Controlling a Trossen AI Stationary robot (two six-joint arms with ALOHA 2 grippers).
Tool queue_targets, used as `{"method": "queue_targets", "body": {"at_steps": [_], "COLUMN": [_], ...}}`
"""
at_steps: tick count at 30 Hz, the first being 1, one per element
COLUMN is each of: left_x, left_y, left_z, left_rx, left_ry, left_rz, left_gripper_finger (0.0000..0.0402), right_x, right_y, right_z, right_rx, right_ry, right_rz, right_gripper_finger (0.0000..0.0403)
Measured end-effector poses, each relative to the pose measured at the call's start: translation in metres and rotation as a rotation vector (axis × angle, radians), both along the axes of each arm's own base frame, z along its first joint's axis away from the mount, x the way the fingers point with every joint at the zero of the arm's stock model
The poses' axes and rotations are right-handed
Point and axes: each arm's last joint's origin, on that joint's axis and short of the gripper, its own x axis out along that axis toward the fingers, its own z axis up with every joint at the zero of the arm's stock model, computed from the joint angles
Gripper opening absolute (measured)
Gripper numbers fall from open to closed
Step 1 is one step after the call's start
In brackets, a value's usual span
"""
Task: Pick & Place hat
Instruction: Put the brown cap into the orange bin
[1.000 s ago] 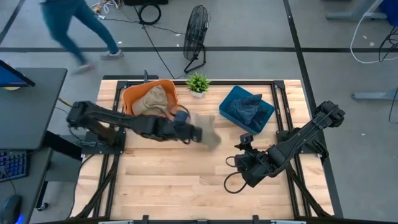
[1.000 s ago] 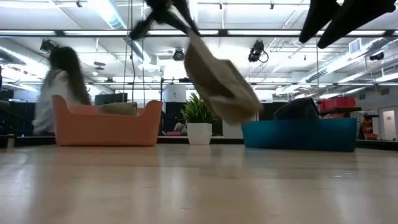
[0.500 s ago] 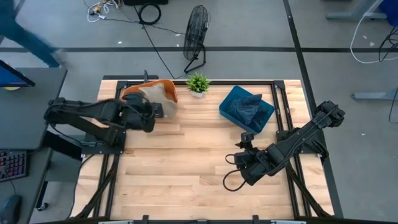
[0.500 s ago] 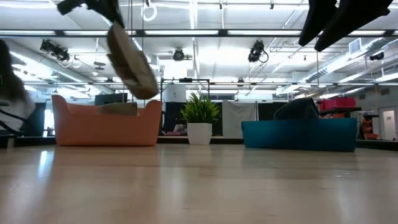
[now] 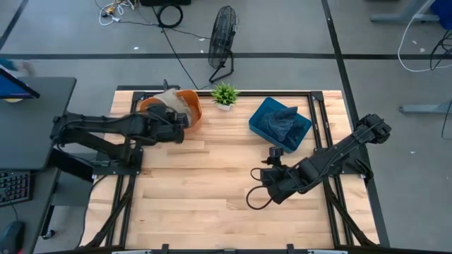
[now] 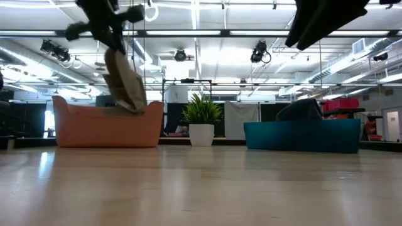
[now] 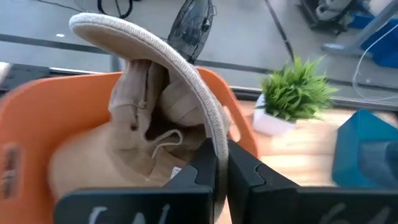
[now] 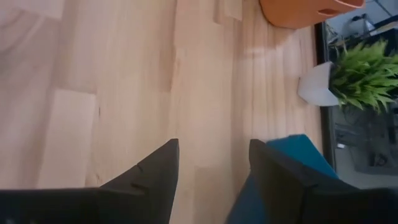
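Left wrist view: the beige, soft cloth hat with a stiff woven brim point(image 7: 155, 99) is pinched by the closed left gripper point(image 7: 221, 163) above the orange plastic bin point(image 7: 37, 124), where another beige hat lies. Placing seems in hand; next, lowering and release are needed. The right gripper point(image 8: 211, 162) is held open and empty, near the blue bin point(image 5: 279, 123).

1. A small potted plant point(image 5: 224, 94) in a white pot stands at the top centre of the wooden table point(image 5: 212, 190)
2. A black fan point(image 5: 222, 35) stands on the grey floor above the table
3. A dark desk point(image 5: 35, 120) with a keyboard point(image 5: 14, 189) fills the left edge
4. Black cables point(image 5: 169, 14) lie coiled at the top
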Motion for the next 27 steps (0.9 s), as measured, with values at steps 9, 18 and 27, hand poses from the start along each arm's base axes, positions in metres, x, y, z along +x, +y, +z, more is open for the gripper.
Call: {"method": "queue_targets", "body": {"at_steps": [9, 18, 27], "left_x": [0.024, 0.013, 0.002], "left_y": [0.022, 0.034, 0.043], "left_z": [-0.012, -0.022, -0.028], "left_rx": [0.004, -0.148, -0.213], "left_ry": [-0.078, -0.011, 0.075], "left_rz": [-0.110, -0.064, -0.013], "left_gripper_finger": [0.0012, 0.0016, 0.0030], "right_x": [0.007, 0.007, 0.007], "right_y": [0.000, 0.000, 0.000], "right_z": [0.001, 0.001, 0.001], "right_rx": [0.069, 0.079, 0.075], "right_ry": [-0.011, -0.011, -0.007], "right_rz": [0.031, 0.026, 0.032], "right_gripper_finger": [0.0198, 0.0198, 0.0198]}}
